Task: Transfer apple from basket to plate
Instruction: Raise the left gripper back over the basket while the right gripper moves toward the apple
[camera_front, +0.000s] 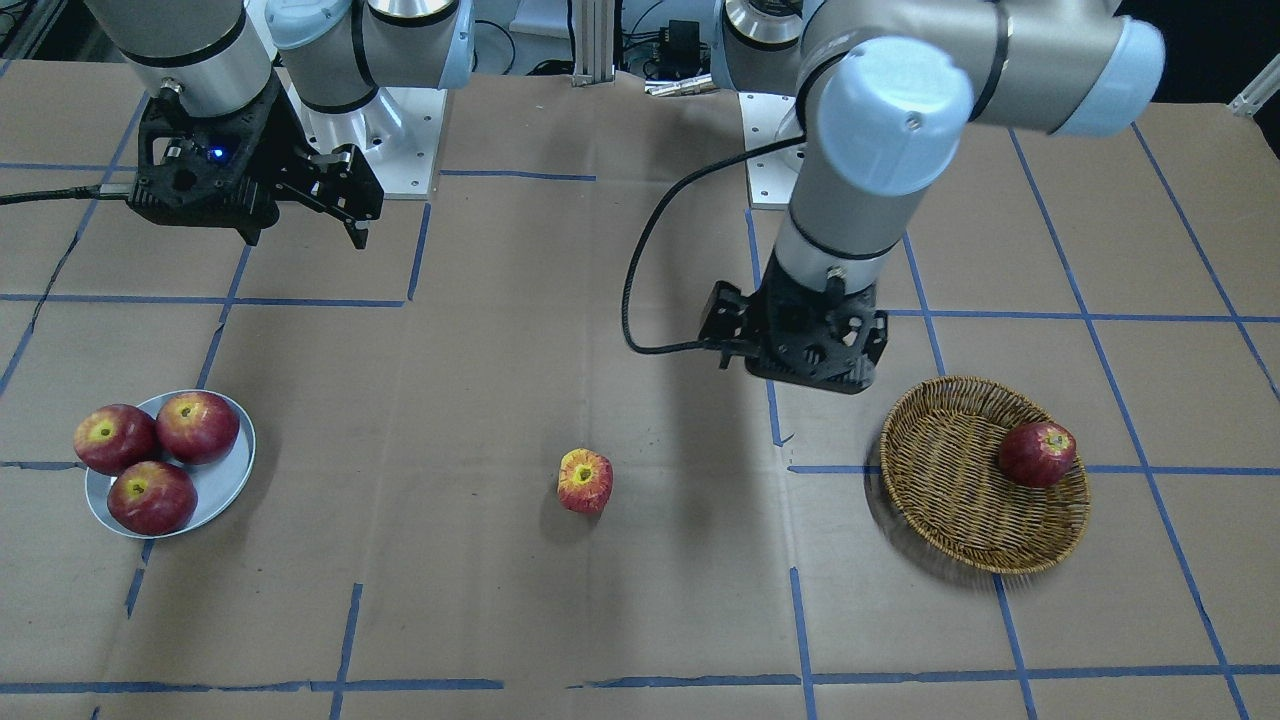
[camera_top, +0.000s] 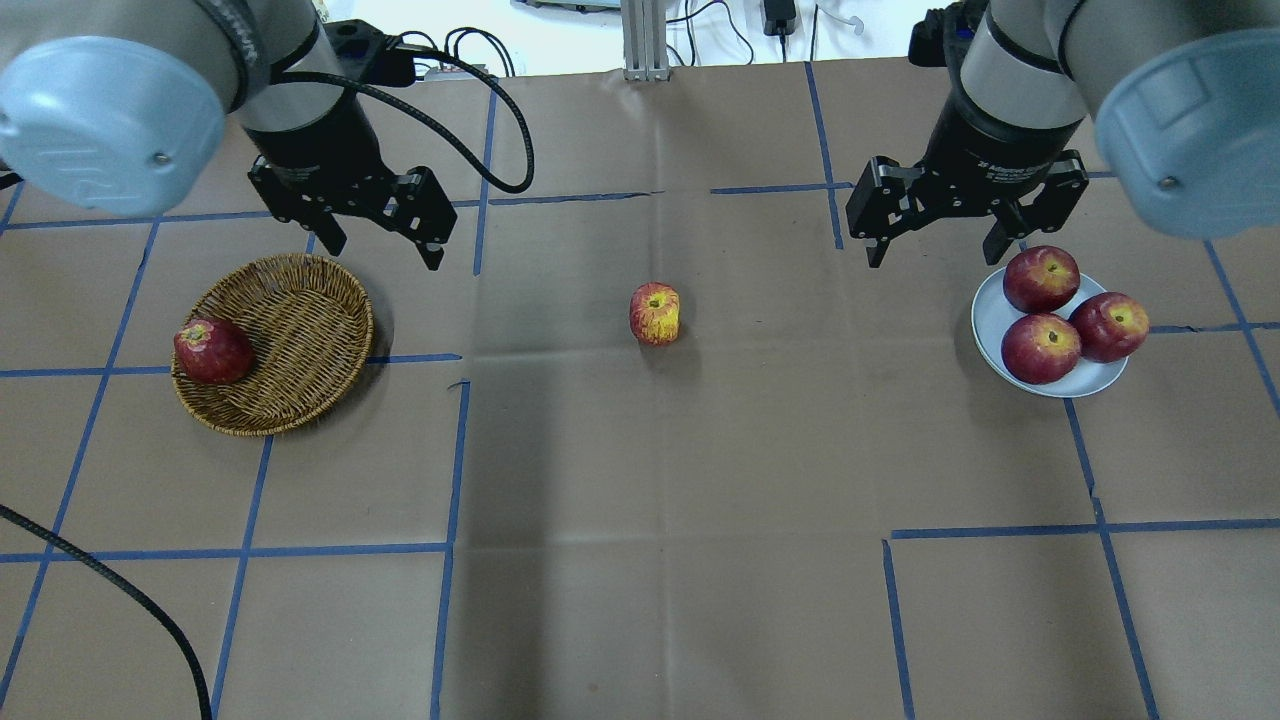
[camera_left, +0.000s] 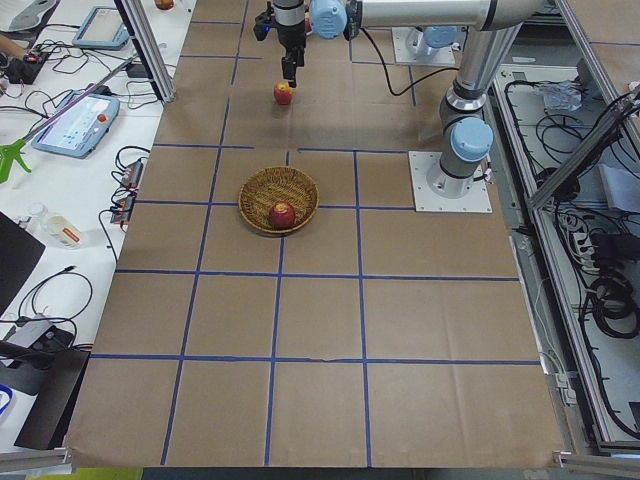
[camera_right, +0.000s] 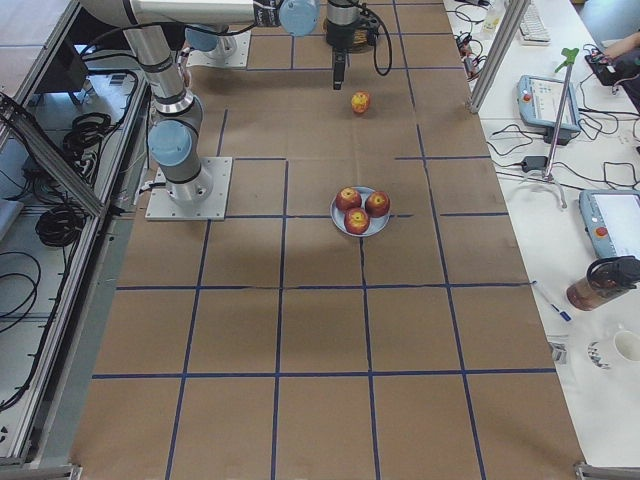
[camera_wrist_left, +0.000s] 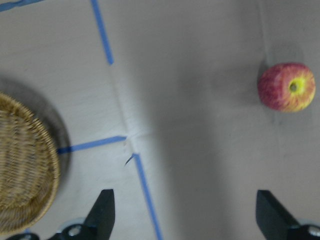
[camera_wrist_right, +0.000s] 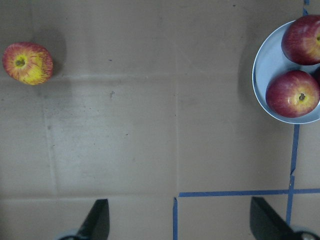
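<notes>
The apple (camera_front: 585, 481) with streaked pinkish-red skin and a yellow stem patch lies alone on the brown table, midway between basket and plate; it also shows in the overhead view (camera_top: 655, 313) and both wrist views (camera_wrist_left: 286, 86) (camera_wrist_right: 27, 63). The wicker basket (camera_top: 290, 330) (camera_front: 940, 450) holds one dark red apple (camera_top: 212, 350). The pale plate (camera_top: 990, 310) (camera_front: 225, 480) holds three dark red apples. My left gripper (camera_top: 385, 250) hangs open and empty just beyond the basket's inner edge. My right gripper (camera_top: 937, 255) hangs open and empty beside the plate.
Blue tape lines grid the brown paper table. A black cable (camera_front: 640, 270) loops from my left wrist. The arm bases (camera_front: 400, 130) stand at the table's robot side. A desk with devices lines the table's side opposite the arm bases in the side views.
</notes>
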